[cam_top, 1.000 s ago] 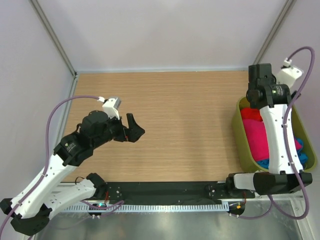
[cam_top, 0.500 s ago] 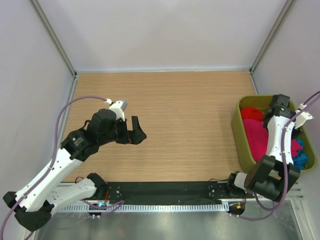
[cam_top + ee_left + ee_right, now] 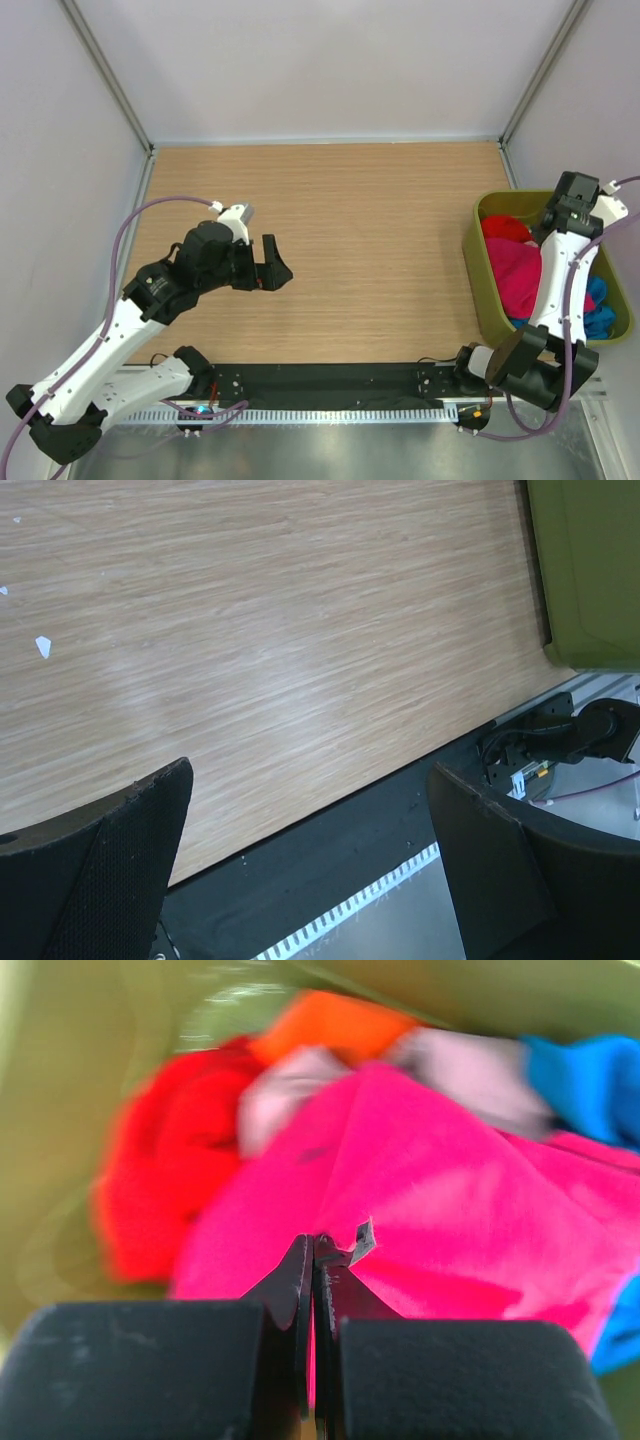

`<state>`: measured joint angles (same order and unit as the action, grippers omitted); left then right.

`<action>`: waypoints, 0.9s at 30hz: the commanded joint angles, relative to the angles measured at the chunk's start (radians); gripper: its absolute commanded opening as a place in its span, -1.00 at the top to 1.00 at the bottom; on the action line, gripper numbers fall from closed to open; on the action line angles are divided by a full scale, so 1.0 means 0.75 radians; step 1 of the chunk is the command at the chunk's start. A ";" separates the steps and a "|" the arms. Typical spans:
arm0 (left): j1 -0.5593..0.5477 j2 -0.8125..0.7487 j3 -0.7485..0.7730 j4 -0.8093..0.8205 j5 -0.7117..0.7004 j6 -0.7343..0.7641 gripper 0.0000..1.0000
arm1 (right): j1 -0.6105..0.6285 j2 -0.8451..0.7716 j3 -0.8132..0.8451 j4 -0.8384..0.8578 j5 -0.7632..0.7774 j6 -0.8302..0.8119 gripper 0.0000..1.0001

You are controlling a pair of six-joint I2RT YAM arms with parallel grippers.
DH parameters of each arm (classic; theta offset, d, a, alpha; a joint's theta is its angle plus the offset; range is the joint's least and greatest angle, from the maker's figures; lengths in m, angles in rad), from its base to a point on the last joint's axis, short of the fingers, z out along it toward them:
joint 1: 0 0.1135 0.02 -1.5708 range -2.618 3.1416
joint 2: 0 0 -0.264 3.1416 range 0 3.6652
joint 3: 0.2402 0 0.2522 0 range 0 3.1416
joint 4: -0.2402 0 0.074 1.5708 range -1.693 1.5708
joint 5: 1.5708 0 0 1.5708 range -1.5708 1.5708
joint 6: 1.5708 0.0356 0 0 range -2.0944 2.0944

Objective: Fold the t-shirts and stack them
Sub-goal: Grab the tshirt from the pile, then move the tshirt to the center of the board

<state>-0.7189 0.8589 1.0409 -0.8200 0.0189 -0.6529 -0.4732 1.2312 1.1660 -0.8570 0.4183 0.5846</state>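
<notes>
The t-shirts lie bunched in an olive-green tub [image 3: 478, 270] at the right edge of the table. On top is the crimson-pink one [image 3: 520, 275] [image 3: 450, 1190]. An orange-red one [image 3: 505, 228] [image 3: 170, 1170], a beige-pink one [image 3: 470, 1065] and a blue one [image 3: 598, 305] [image 3: 585, 1085] lie around it. My right gripper [image 3: 552, 222] [image 3: 315, 1240] hangs over the tub, shut, with the crimson cloth drawn up in folds to its tips. Far from the tub, my left gripper [image 3: 272, 262] [image 3: 310, 770] hovers open over the bare wood at mid-left, holding nothing.
The tub's near corner [image 3: 590, 580] shows at the top right of the left wrist view. A black strip [image 3: 330, 378] with the arm bases runs along the table's front edge. White walls and metal posts close in the back and sides.
My right arm has swung down into the tub and its jaws have shut on the crimson cloth. The left gripper has drifted slightly towards the near edge and stays open.
</notes>
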 commanded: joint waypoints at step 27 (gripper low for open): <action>-0.001 -0.096 -0.024 0.026 -0.277 -0.095 -0.99 | 0.759 0.143 0.593 0.231 -0.832 0.078 0.98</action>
<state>-0.7185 0.7940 1.0271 -0.7849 -0.1108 -0.7067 -0.0418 1.2366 1.7214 -0.2779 -0.4091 0.8661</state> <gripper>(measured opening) 0.996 0.031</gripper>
